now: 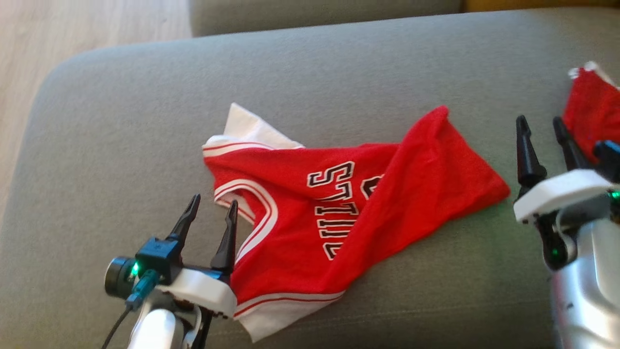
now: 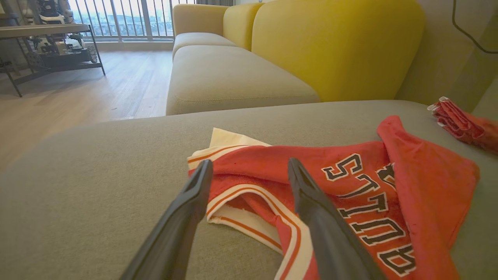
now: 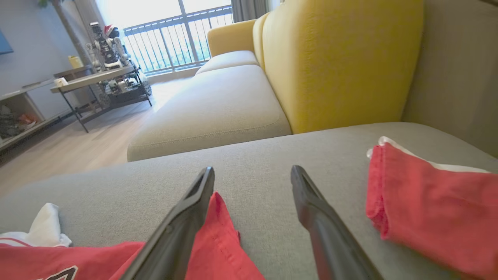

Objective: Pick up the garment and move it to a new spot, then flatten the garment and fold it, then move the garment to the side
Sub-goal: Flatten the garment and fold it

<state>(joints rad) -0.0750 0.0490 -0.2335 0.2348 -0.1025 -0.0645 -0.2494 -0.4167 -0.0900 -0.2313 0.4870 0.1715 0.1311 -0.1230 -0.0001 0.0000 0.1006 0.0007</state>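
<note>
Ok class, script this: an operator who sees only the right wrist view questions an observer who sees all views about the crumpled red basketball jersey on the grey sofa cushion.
Operator: Where is the left gripper?
Observer: The left gripper is open at the crumpled red basketball jersey's white-trimmed neckline.
Operator: Any print?
Observer: Black, white-edged letters spelling BULLS.
Operator: Lying flat?
Observer: No, its right side is folded over part of the print.
</note>
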